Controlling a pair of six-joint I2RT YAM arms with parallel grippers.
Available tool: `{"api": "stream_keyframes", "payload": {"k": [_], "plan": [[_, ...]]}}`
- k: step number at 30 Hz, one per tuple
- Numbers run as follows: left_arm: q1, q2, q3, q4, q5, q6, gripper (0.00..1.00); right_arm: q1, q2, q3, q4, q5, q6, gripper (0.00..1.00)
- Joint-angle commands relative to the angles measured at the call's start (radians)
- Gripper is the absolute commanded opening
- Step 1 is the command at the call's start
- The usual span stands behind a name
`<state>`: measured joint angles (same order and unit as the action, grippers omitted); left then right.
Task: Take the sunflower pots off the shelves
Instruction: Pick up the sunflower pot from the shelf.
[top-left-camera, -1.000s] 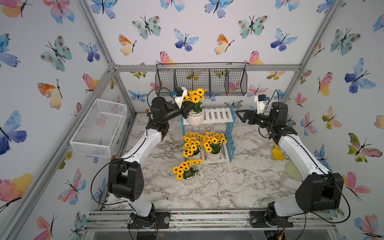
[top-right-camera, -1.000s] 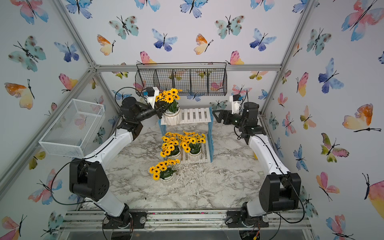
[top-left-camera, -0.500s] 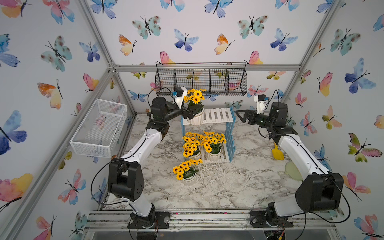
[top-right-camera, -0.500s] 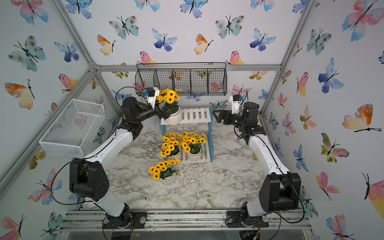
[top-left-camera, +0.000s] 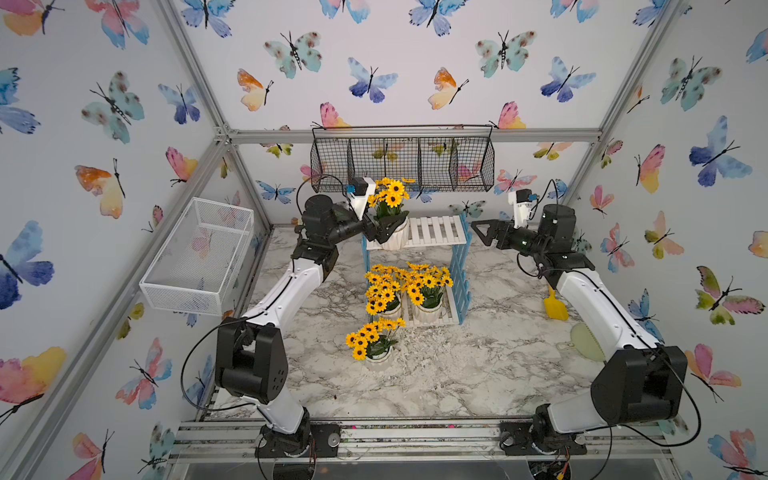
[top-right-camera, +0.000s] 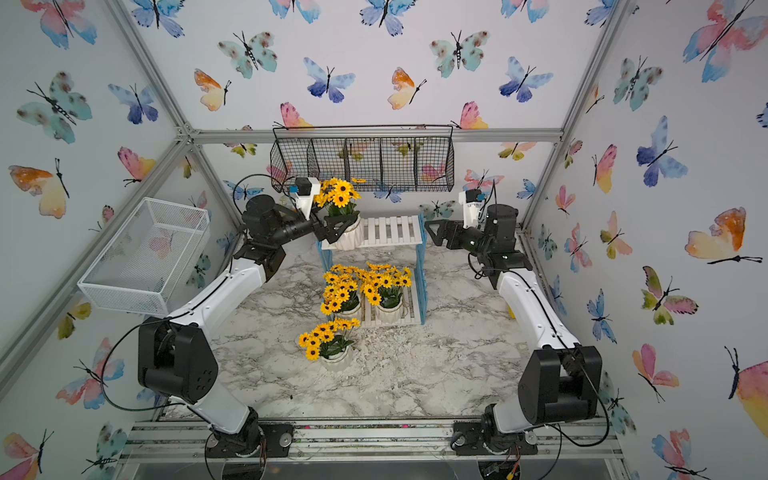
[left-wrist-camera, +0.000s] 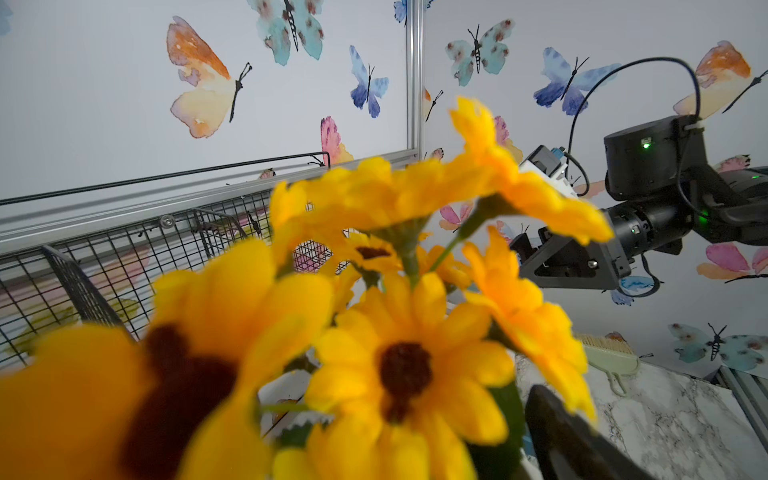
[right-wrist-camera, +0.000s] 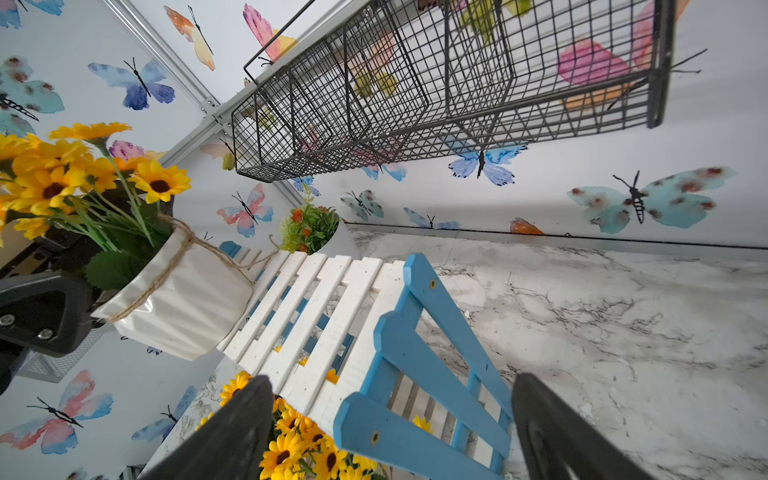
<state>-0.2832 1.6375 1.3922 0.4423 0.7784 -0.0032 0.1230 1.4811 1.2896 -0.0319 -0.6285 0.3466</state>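
Left gripper: jaws wide astride the top sunflower pot; whether they press on it cannot be told.
Position: left end of the upper board of the shelves.
Risk: a nudge or weak pinch on the glossy ribbed wall may tip it off that end; blooms may snag the black wire basket.
Axis: near vertical, mouth and blooms upward.
Others: lower pots on the bottom board; front pot on the tabletop.
Right gripper: open, empty, beside the right frame.
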Motion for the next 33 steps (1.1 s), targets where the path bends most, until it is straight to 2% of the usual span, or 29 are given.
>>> {"api": "stream_keyframes", "payload": {"k": [1,11,27,33], "plan": [[-0.002,-0.032,-0.020,-0.025,0.047,0.022,0.98,-0.005,-0.001,0.007,-0.022,-0.019,-0.017,0.92],[-0.002,-0.038,-0.025,-0.056,0.097,0.035,0.98,-0.004,0.001,0.010,-0.026,-0.023,-0.019,0.92],[-0.008,-0.015,-0.037,-0.057,0.076,0.046,0.98,-0.005,0.004,0.011,-0.025,-0.032,-0.019,0.92],[-0.032,0.003,-0.025,-0.097,0.052,0.086,0.98,-0.005,0.004,0.011,-0.027,-0.036,-0.017,0.92]]}}
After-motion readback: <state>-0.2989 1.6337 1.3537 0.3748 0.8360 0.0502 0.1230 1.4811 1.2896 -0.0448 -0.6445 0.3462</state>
